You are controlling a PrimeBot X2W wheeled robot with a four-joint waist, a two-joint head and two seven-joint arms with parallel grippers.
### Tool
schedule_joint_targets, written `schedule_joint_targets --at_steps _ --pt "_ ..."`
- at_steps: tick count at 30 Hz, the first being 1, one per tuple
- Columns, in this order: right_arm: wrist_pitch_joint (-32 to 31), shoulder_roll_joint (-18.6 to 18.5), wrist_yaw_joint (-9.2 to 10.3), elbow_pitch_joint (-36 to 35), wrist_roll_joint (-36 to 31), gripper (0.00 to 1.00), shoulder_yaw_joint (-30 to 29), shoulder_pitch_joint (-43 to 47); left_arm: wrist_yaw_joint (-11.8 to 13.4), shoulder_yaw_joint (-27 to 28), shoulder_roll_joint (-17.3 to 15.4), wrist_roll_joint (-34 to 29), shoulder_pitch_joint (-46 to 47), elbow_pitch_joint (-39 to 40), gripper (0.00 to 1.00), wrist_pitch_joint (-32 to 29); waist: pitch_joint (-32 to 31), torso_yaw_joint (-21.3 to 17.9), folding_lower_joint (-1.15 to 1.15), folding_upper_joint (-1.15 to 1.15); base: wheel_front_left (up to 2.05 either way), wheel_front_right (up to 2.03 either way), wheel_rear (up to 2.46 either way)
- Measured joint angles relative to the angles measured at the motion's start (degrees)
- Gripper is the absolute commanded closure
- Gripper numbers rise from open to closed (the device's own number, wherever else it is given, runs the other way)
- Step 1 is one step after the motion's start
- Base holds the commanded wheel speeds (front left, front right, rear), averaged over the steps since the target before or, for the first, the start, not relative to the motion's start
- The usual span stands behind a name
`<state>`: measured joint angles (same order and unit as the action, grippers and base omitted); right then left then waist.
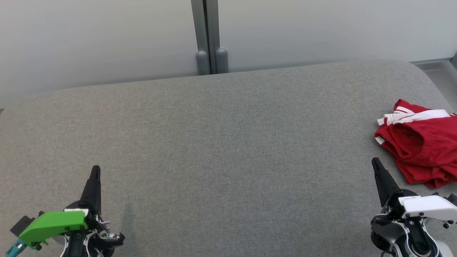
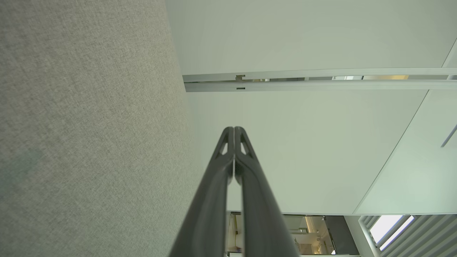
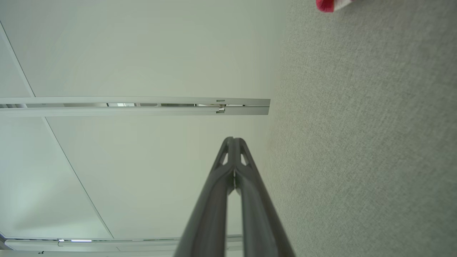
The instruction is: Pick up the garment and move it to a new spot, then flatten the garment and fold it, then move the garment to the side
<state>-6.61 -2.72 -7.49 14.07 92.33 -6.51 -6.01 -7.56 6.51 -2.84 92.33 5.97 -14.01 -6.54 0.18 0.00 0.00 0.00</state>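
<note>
The garment (image 1: 419, 146) is a crumpled red piece with white stripes, lying at the far right of the grey fabric table (image 1: 221, 142); a small corner of the garment (image 3: 330, 4) shows at the top of the right wrist view. My right gripper (image 1: 375, 162) is shut and empty at the lower right, just left of and below the garment, apart from it. At the lower left my left gripper (image 1: 95, 169) is shut with nothing in it. In both wrist views the fingertips meet: left gripper (image 2: 234, 128), right gripper (image 3: 233, 139).
A pale wall with a grey vertical post (image 1: 209, 35) stands behind the table's far edge. The table's right end curves off near the garment. Broad bare grey cloth lies between the two grippers.
</note>
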Motion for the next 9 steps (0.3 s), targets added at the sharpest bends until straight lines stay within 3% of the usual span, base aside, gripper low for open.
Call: schedule_joint_targets --at_steps 9 --pt "0.00 0.00 0.00 0.00 0.00 1.00 0.00 0.00 0.00 0.00 0.00 0.00 0.00 0.00 1.00 0.00 0.00 0.00 0.00 0.00 0.00 0.00 0.00"
